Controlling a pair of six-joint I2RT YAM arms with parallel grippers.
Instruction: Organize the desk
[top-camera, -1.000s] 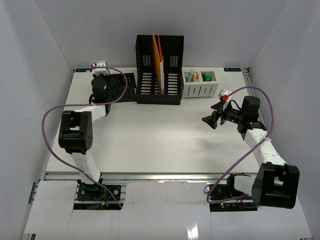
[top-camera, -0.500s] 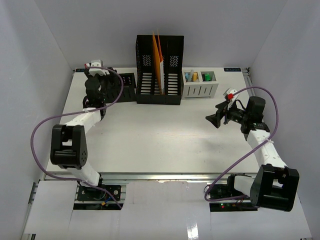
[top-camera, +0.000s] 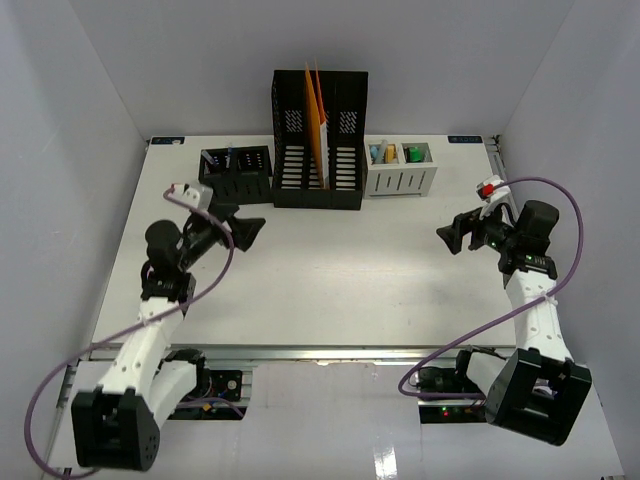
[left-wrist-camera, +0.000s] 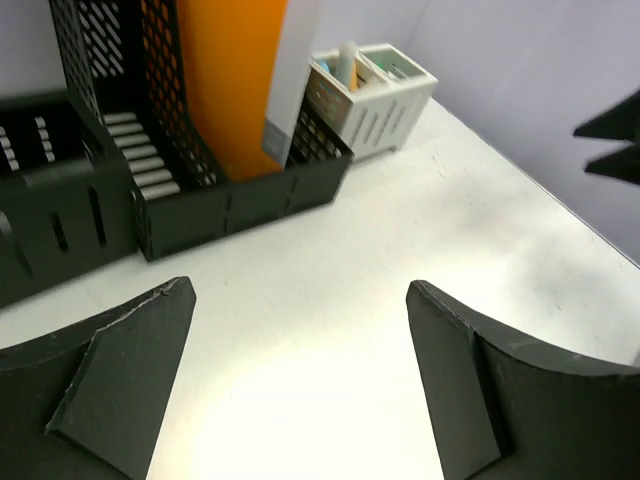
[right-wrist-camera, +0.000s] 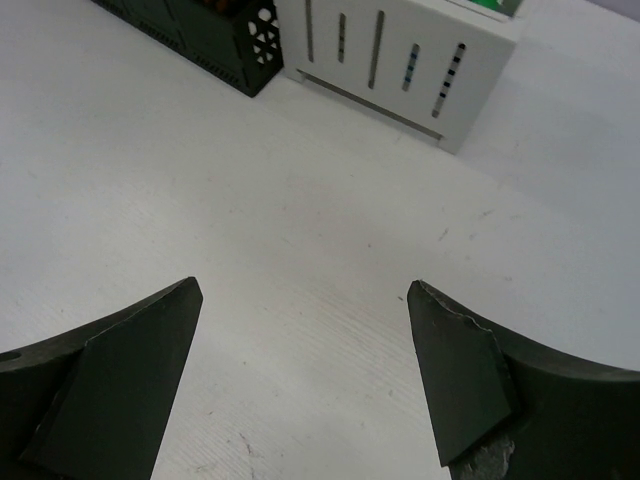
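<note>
The desk (top-camera: 330, 280) is a white tabletop with a metal rail along its near edge. My left gripper (top-camera: 243, 230) hovers over the desk's left half, open, with only bare white surface between its fingers (left-wrist-camera: 300, 290). My right gripper (top-camera: 456, 233) hangs over the right side, open and holding nothing (right-wrist-camera: 300, 290). Both point toward the middle of the desk. In the left wrist view the right gripper's black fingertips (left-wrist-camera: 612, 145) show at the far right edge.
A tall black file holder (top-camera: 320, 150) with orange folders (left-wrist-camera: 235, 80) stands at the back centre. Left of it is a small black tray (top-camera: 237, 172). Right of it is a white slotted organizer (top-camera: 400, 168) holding several small items. White walls enclose the desk.
My left gripper opened and drew back from the small black tray toward the near edge. My right gripper shifted to the right, still open.
</note>
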